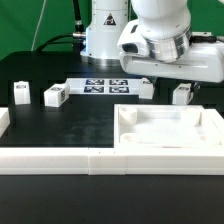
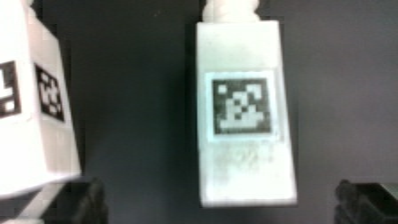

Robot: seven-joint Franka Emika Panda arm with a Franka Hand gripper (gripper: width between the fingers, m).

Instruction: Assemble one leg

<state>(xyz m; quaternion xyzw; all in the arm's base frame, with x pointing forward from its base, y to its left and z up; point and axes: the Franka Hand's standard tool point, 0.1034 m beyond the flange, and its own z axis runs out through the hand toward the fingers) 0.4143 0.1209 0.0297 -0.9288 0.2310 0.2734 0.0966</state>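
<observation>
- Gripper (image 2: 210, 204) spread open, holding nothing; fingertips (image 2: 368, 200) flank the leg (image 2: 240, 110).
- Leg lies flat, marker up, centred for a likely pinch across its width.

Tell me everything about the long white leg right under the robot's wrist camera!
The leg is a long white block, plastic by its look, with a narrower stub at one end. A black-and-white square marker sits mid-length on its upward face. It lies flat on the black table, touching nothing else. Another white part with a marker lies beside it, apart. The open gripper straddles one end without touching it.
</observation>
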